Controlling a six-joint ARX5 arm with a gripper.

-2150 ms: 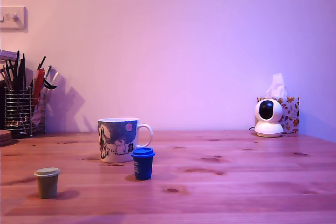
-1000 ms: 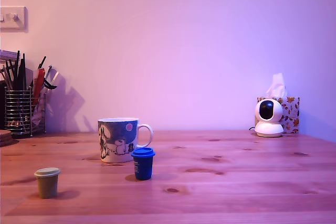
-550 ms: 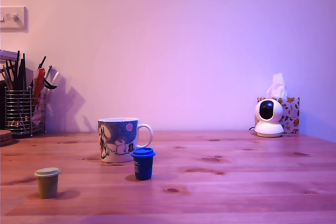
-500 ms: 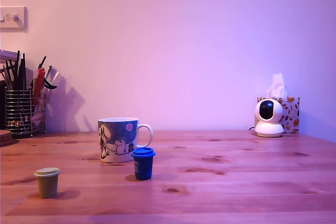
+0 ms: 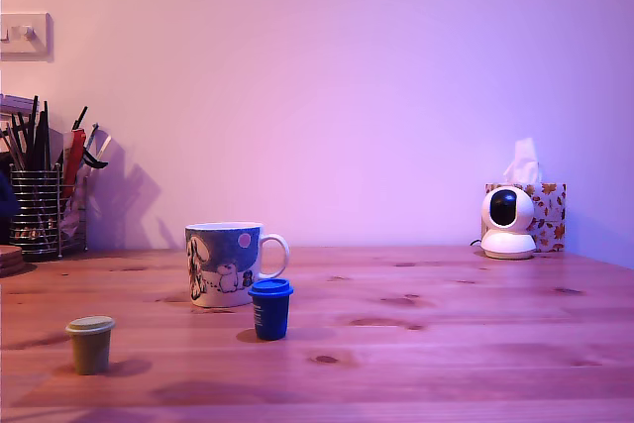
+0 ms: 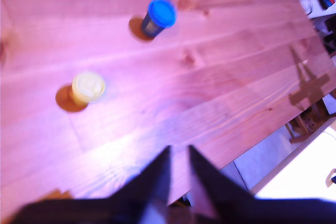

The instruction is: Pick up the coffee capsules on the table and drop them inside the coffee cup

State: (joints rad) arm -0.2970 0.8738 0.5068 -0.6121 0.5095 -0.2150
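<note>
We look across a reddish-brown wooden table (image 5: 446, 344) with grain and dark knots, set against a plain wall washed in pink-purple light. The white cup (image 5: 224, 264) stands upright; the blue capsule (image 5: 269, 308) sits just in front of it, and the olive capsule (image 5: 90, 344) stands apart toward the exterior view's left. A pen holder (image 5: 35, 213), a small camera (image 5: 507, 223) and a tissue box (image 5: 543, 207) line the back. In the blurred wrist view the fingers (image 6: 178, 174) seem narrowly parted, holding nothing, above the table.
</note>
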